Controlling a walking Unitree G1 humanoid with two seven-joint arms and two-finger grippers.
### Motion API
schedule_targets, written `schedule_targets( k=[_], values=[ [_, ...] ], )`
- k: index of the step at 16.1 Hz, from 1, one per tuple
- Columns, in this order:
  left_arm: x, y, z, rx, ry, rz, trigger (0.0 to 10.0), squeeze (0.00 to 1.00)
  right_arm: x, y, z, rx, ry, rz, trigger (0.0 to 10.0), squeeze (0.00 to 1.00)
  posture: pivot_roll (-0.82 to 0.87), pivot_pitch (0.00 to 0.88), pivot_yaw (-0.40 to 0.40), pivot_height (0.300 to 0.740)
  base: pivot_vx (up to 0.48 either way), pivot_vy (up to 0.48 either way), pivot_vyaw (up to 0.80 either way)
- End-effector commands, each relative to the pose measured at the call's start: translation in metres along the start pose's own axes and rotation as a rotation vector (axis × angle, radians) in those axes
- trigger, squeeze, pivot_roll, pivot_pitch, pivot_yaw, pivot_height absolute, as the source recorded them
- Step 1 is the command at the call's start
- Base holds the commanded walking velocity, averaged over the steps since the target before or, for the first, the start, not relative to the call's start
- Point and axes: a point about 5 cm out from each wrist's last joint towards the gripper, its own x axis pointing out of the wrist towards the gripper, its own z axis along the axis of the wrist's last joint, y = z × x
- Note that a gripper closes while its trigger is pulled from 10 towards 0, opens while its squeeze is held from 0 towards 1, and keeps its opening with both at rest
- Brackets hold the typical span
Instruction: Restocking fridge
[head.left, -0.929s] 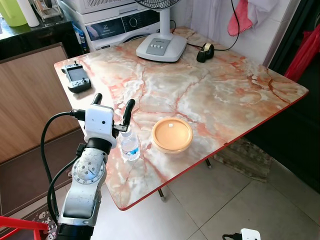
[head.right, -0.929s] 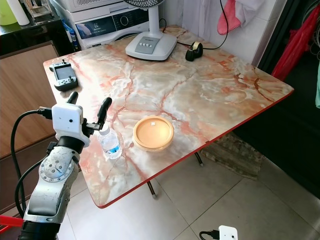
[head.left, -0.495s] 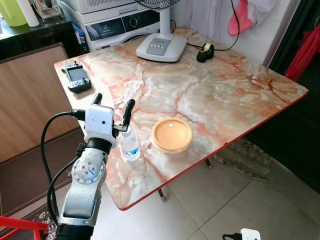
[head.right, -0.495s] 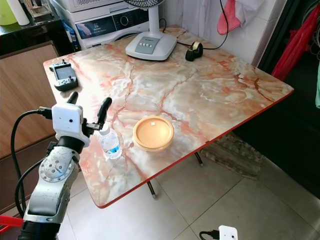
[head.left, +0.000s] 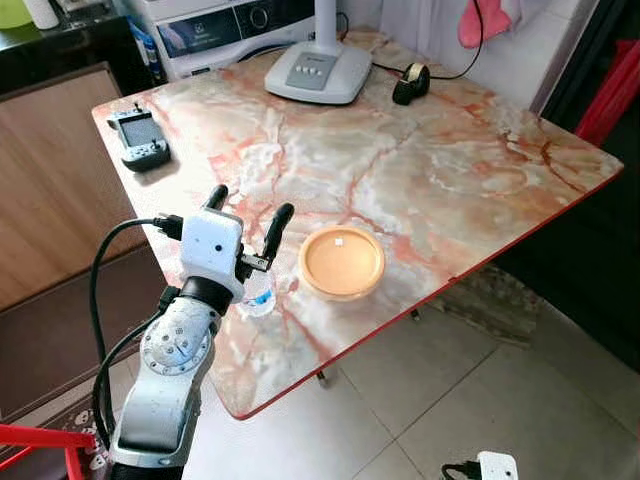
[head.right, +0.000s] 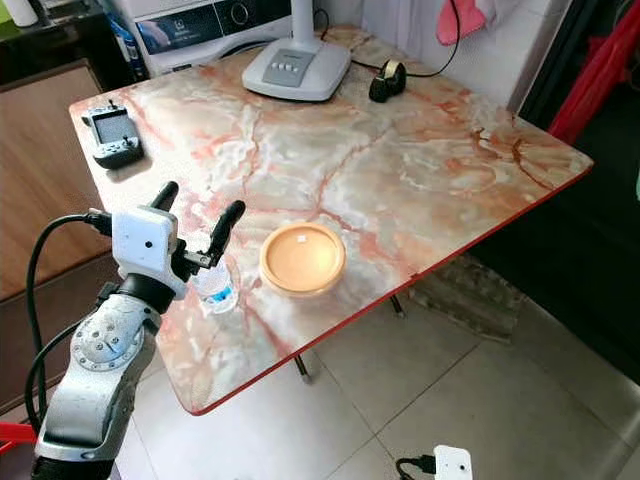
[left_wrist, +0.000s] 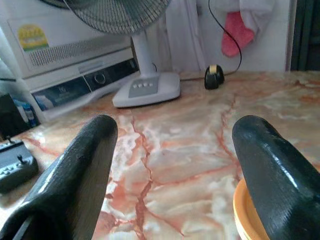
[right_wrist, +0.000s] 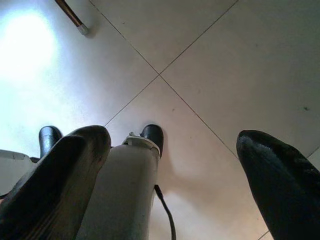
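Since the earlier frame your left gripper (head.left: 247, 206) has pushed forward over the water bottle (head.left: 258, 297), so its white wrist housing now covers the bottle's top; the head camera has also tipped down, which shifts the whole scene. Fingers stand wide apart, pointing up and away across the table, closed on nothing. You can see the bottle just below and behind the fingers, upright on the marble table (head.left: 440, 170) near its front edge, only its lower part showing. Just beside it to the right sits the orange round lidded container (head.left: 341, 263), apart from the bottle. At the far end you have the white fan base (head.left: 318, 71), a black tape dispenser (head.left: 409, 84) near it, and a handheld controller (head.left: 140, 139) at the left edge. Your right gripper (right_wrist: 170, 165) hangs idle over the tiled floor (right_wrist: 250, 60), fingers spread, holding nothing.
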Motion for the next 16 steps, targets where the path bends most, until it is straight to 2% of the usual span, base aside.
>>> schedule_targets(
  k=[1, 3, 4, 7, 9, 10, 13, 15, 16],
  values=[
    [-0.001, -0.001, 0.006, -0.002, -0.002, -0.020, 10.0, 0.00, -0.002, -0.001, -0.008, -0.001, 0.024, -0.001, 10.0, 0.00, 0.22, 0.164, -0.012, 0.740, 0.000, 0.000, 0.00],
    [0.005, 0.000, 0.009, 0.022, 0.056, -0.029, 10.0, 0.00, -0.002, -0.001, -0.008, -0.001, 0.024, 0.000, 10.0, 0.00, 0.21, 0.166, -0.013, 0.740, 0.000, 0.000, 0.00],
    [0.014, 0.001, 0.023, -0.019, 0.062, -0.053, 10.0, 0.00, -0.002, -0.002, -0.007, -0.003, 0.024, -0.001, 10.0, 0.00, 0.23, 0.168, -0.013, 0.740, 0.000, 0.000, 0.00],
    [0.024, 0.007, 0.042, -0.054, 0.107, -0.085, 10.0, 0.00, -0.002, -0.001, -0.007, -0.004, 0.026, 0.000, 10.0, 0.00, 0.23, 0.170, -0.014, 0.740, 0.000, 0.000, 0.00],
    [0.024, 0.010, 0.038, -0.059, 0.223, -0.091, 10.0, 0.00, -0.002, -0.002, -0.007, -0.007, 0.028, -0.001, 10.0, 0.00, 0.23, 0.172, -0.015, 0.740, 0.000, 0.000, 0.00],
    [0.024, 0.013, 0.039, -0.042, 0.319, -0.118, 10.0, 0.00, -0.002, -0.002, -0.007, -0.008, 0.029, -0.003, 10.0, 0.00, 0.24, 0.175, -0.016, 0.740, 0.000, 0.000, 0.00],
    [0.026, 0.016, 0.056, -0.064, 0.437, -0.177, 10.0, 0.00, -0.002, -0.002, -0.006, -0.010, 0.030, -0.004, 10.0, 0.00, 0.27, 0.175, -0.017, 0.740, 0.000, 0.000, 0.00],
    [0.025, 0.014, 0.057, -0.045, 0.481, -0.199, 10.0, 0.00, -0.001, -0.002, -0.006, -0.013, 0.030, -0.002, 10.0, 0.00, 0.26, 0.175, -0.018, 0.740, 0.000, 0.000, 0.00],
    [0.021, 0.012, 0.051, -0.076, 0.542, -0.210, 10.0, 0.00, -0.001, -0.002, -0.005, -0.012, 0.028, -0.002, 10.0, 0.00, 0.26, 0.175, -0.018, 0.740, 0.000, 0.000, 0.00]
  ],
)
